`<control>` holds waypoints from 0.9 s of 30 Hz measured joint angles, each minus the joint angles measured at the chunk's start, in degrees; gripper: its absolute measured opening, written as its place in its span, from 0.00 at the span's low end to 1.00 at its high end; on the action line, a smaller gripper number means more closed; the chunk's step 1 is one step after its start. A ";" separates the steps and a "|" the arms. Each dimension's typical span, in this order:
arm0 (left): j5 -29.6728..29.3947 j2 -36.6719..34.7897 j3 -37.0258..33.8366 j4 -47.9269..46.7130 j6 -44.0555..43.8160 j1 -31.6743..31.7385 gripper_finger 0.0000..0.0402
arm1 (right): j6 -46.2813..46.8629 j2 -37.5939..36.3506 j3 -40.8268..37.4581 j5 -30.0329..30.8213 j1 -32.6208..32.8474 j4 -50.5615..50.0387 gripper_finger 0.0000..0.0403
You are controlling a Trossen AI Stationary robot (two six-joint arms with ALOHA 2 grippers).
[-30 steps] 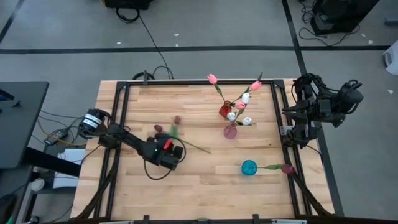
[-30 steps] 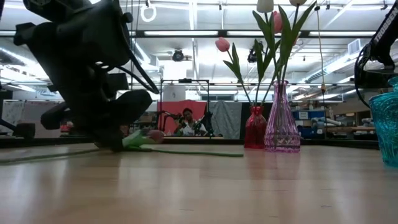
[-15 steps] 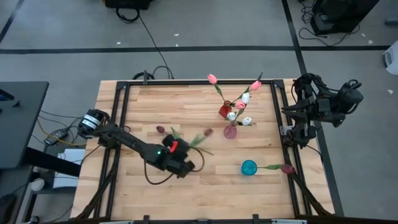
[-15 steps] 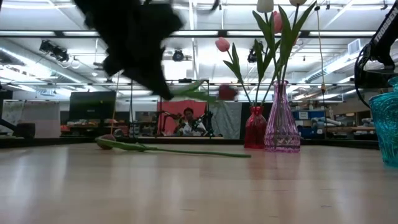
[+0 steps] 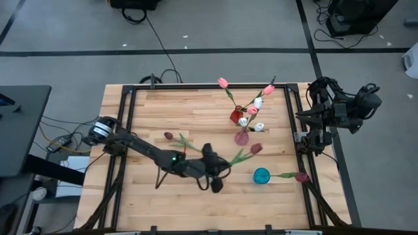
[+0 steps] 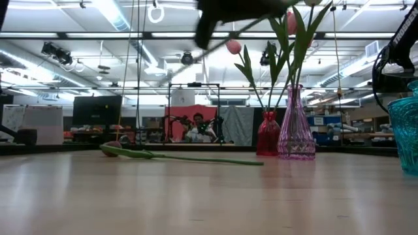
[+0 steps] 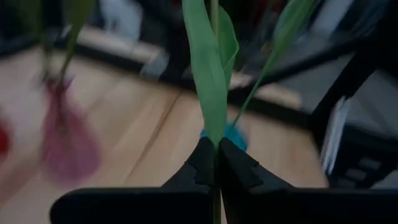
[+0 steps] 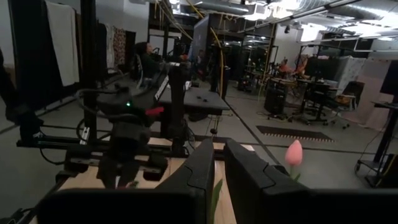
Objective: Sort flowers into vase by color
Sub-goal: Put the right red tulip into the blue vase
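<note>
Left hand is raised over the middle of the wooden desk, its fingers pinched shut on the green stem of a dark maroon tulip. That stem slants from the hand toward the vases, and the head hangs in the air just beside the pink vase. In the left wrist view a long green leaf rises straight out from between the closed fingers.

A second maroon tulip lies flat on the desk nearer the left arm's base; the low view shows its stem stretched along the boards. The pink vase holds white tulips, and the red vase just behind it holds pink tulips. A teal vase stands apart from these, near the front right, with one maroon tulip leaning out over its rim toward the desk's right edge.

Right hand waits folded at the right edge of the desk, fingers nearly together and holding nothing.
</note>
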 joint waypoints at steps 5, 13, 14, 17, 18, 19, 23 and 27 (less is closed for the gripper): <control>3.95 5.32 -0.02 22.32 10.52 2.67 0.03 | -4.02 0.00 0.00 -0.01 0.01 4.60 0.12; 10.43 10.95 10.34 27.40 12.60 8.16 0.03 | -6.97 -0.02 0.00 0.04 0.00 6.87 0.12; 11.82 12.49 13.14 26.80 12.28 8.65 0.03 | -7.04 -0.02 0.00 0.04 0.01 6.87 0.12; 15.05 17.34 21.66 25.28 12.97 9.15 0.03 | -8.16 -0.02 0.00 0.66 0.01 7.59 0.12; 15.33 18.86 24.26 25.20 14.15 9.13 0.03 | -8.58 -0.02 0.00 1.27 0.01 7.91 0.12; 15.37 20.29 26.66 25.23 15.73 9.08 0.03 | -9.16 -0.02 0.00 1.80 0.01 8.30 0.12; 16.19 25.75 33.74 26.13 20.61 8.91 0.03 | -11.16 -0.02 0.00 2.64 0.01 9.78 0.12; 19.04 31.29 38.07 29.27 21.77 8.91 0.03 | -12.95 -0.02 0.00 2.99 0.01 10.69 0.12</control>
